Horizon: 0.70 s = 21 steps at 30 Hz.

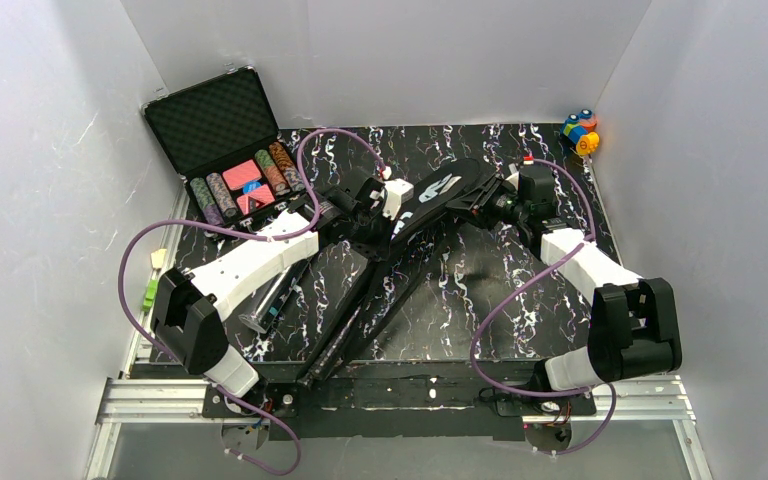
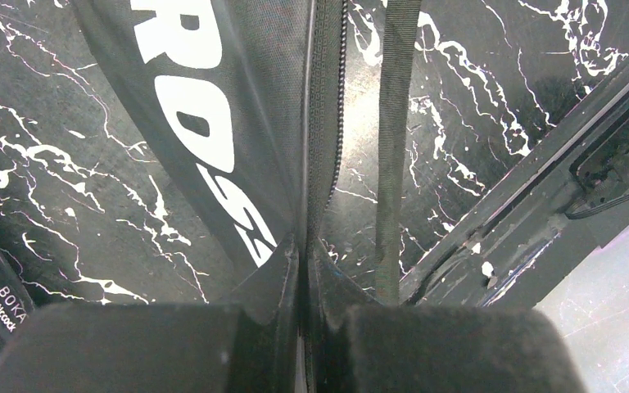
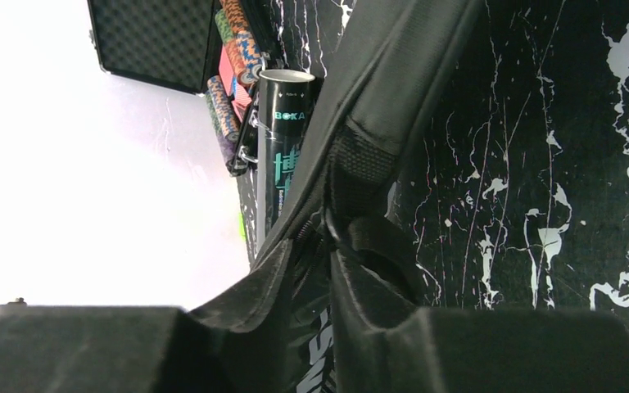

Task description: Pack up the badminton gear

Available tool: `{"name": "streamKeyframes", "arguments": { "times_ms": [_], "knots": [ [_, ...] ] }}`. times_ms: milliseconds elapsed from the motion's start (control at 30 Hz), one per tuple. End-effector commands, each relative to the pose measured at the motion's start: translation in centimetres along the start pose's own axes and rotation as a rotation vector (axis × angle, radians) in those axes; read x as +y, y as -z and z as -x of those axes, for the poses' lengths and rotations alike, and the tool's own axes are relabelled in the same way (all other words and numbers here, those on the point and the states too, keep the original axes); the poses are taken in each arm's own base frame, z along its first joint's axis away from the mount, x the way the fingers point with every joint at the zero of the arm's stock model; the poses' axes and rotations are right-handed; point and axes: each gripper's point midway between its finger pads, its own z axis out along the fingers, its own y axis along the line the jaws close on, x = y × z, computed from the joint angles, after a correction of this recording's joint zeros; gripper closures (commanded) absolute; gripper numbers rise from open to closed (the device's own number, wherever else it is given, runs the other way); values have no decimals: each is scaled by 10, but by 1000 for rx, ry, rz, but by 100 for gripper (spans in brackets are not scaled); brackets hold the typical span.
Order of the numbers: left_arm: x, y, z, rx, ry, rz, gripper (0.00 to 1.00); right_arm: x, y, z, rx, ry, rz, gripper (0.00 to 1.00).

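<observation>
White walls close in a black, white-veined bench (image 1: 480, 300). In one far corner stands an open case (image 1: 222, 130) of poker chips, and everything is placed from that.

The bag (image 1: 440, 195) lies just beside the case, on the side away from the wall. Its wide head is about level with the chip rows. Its narrow handle end slants back toward the arm bases, so the long axis runs on a diagonal that drifts toward the case's side as it nears the bases. The tube (image 1: 272, 300) lies on the bench, not in the bag, nearer the bases than the case and under the left arm. It lies roughly along the same diagonal. Toy blocks (image 1: 580, 132) sit well apart from the case, beyond the bag's head.

The left tool (image 2: 303, 323) is closed on the bag's zip seam, at the head edge facing the case. The seam and a strap (image 2: 389, 147) run straight away from its fingers, along the bag's length. The right tool (image 3: 311, 336) is at the head edge turned away from the case, with a fold of bag fabric bunched between its fingers. I cannot tell whether that fold is clamped.

Both arms are at the head, and the left is the nearer to the tube. The step in hand looks like working the bag's mouth. Any pull should follow the seam's diagonal rather than cross it. The tube would have to enter end-first along that same line.
</observation>
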Motion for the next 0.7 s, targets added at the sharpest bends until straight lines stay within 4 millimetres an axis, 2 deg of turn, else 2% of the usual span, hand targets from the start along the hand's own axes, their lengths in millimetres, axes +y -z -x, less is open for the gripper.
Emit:
{"name": "streamKeyframes", "arguments": {
  "times_ms": [0,233,500,667],
  "knots": [
    [-13,26,24,-117,-25,-39,100,12,8,5,-25,40,48,76],
    [-12,26,23,-114,-23,-40,100,11,8,4,-23,38,46,90],
    [-11,26,23,-115,-24,-34,100,16,14,-7,27,37,80,95],
    [-11,24,21,-110,-25,-37,100,20,23,-25,100,14,122,92]
  ]
}}
